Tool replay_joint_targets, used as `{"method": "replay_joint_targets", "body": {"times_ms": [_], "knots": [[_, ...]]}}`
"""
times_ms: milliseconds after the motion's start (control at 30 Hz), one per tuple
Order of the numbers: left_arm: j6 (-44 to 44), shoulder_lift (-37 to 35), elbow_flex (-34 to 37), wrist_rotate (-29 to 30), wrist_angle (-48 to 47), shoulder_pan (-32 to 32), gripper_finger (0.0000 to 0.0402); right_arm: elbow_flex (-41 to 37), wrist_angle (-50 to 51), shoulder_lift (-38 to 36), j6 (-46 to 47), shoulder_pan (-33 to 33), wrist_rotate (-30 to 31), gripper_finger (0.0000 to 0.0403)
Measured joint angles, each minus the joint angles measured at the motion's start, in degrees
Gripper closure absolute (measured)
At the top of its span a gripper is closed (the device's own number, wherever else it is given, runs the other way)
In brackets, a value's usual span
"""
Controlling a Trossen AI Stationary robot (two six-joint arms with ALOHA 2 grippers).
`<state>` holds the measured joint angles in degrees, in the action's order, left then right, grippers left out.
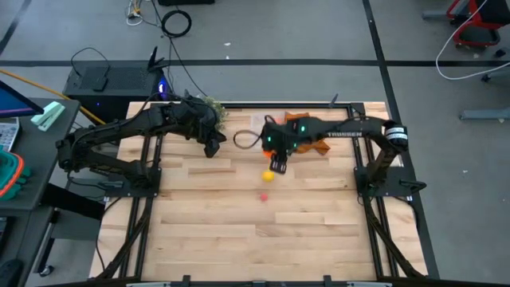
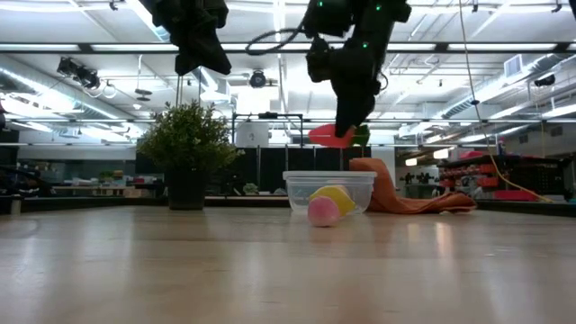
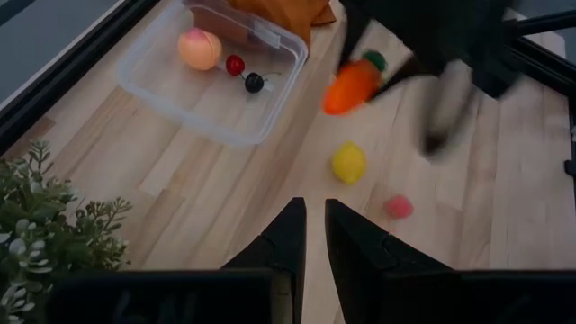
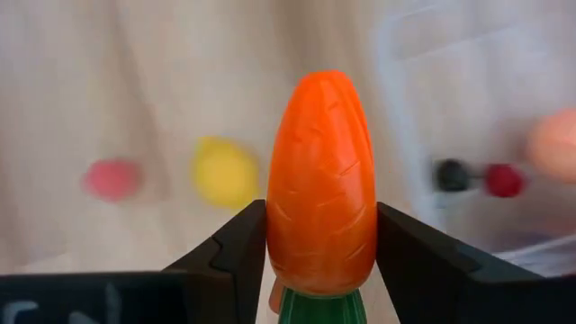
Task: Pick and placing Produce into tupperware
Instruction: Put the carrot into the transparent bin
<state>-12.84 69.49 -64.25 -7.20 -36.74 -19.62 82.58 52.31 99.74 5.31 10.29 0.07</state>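
My right gripper (image 1: pixel 279 163) is shut on the orange carrot (image 4: pixel 320 180) and holds it in the air, beside the clear tupperware (image 3: pixel 162 90). In the tupperware lie a peach-pink fruit (image 3: pixel 199 49), a red berry (image 3: pixel 235 65) and a dark berry (image 3: pixel 255 83). The yellow lemon (image 3: pixel 348 163) and a pink fruit (image 3: pixel 400 207) lie on the table in front of the box. My left gripper (image 3: pixel 314 229) is shut and empty, high above the table near the plant. My right gripper pinches the carrot's thick end (image 4: pixel 310 261), just above its green top (image 4: pixel 319 306), between its two fingers (image 4: pixel 238 243). The carrot lies along the fingers, its tip pointing away from the wrist. It is lifted clear of the table, above the box's rim in the low view (image 2: pixel 331 136).
A bushy green plant (image 2: pixel 187 144) stands at the table's far left. An orange cloth (image 2: pixel 405 198) lies beside the tupperware, on its right. Bare wooden table (image 1: pixel 255 239) spreads toward the near edge.
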Motion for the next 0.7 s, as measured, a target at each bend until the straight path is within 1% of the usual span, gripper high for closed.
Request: {"method": "replay_joint_targets", "body": {"times_ms": [233, 367, 533, 700], "knots": [[0.0, 0.0, 0.0, 0.0, 0.0, 0.0, 0.0349, 0.3, -0.9, 0.0, -4.9, 8.5, 1.3, 0.0245], [0.1, 0.0, 0.0, 0.0, 0.0, 0.0, 0.0349, 0.3, -4.6, 0.0, -4.6, 12.1, 1.7, 0.0245], [0.1, 0.0, 0.0, 0.0, 0.1, 0.0, 0.0349, 0.3, -9.8, 0.0, -0.1, 14.1, 1.7, 0.0245], [0.2, 0.0, 0.0, 0.0, 0.1, 0.0, 0.0349, 0.3, -10.8, 0.6, 2.5, 14.5, 1.6, 0.0245]]}}
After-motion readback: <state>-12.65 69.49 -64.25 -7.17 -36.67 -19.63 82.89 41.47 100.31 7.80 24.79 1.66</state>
